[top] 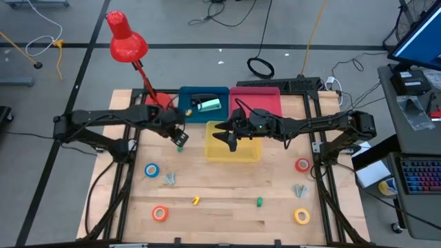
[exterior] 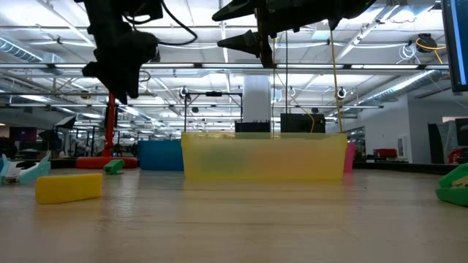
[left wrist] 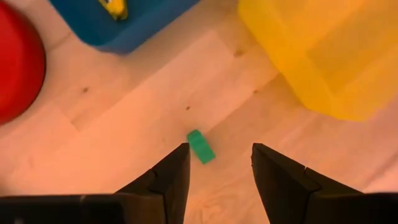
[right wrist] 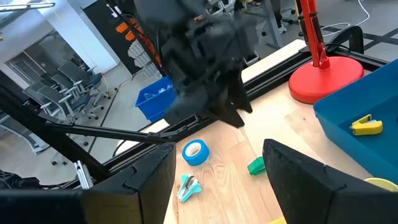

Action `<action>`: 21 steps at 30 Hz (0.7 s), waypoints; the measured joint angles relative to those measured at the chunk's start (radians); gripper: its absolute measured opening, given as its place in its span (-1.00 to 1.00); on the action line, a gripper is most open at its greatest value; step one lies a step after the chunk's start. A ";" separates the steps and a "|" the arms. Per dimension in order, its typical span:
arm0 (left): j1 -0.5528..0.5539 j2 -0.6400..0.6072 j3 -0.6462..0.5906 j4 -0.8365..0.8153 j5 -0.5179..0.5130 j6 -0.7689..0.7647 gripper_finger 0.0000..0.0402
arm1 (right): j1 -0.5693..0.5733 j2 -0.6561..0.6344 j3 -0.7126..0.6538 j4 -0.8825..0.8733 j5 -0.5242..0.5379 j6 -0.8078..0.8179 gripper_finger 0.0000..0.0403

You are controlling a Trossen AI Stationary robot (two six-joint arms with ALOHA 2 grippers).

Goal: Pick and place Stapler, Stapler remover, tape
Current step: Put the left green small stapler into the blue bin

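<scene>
My left gripper (left wrist: 217,163) hangs open above the table, in front of the blue bin (top: 203,103) and to the left of the yellow bin (top: 233,157). It holds nothing. A small green stapler (left wrist: 201,146) lies flat on the wood just below and ahead of its fingertips. My right gripper (top: 229,140) waits open and level over the yellow bin. Blue tape (top: 151,170), orange tape (top: 160,213), red tape (top: 302,164) and yellow tape (top: 302,215) lie flat on the table. Grey stapler removers (top: 170,179) (top: 299,189), a yellow stapler (top: 196,200) and another green stapler (top: 260,202) lie near the front.
A pink bin (top: 256,102) stands behind the yellow bin. The blue bin holds a teal stapler (top: 210,105) and a yellow piece (right wrist: 365,125). A red desk lamp (top: 127,41) stands with its base (left wrist: 15,62) at the back left.
</scene>
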 joint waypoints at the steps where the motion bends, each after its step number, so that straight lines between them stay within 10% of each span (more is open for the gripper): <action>1: -0.008 0.017 0.000 -0.001 -0.012 -0.013 -0.16 | 0.000 0.000 0.000 0.000 0.000 0.000 0.17; 21: -0.025 0.298 -0.119 0.098 -0.005 -0.213 0.17 | 0.000 0.000 0.000 0.000 0.000 0.000 0.17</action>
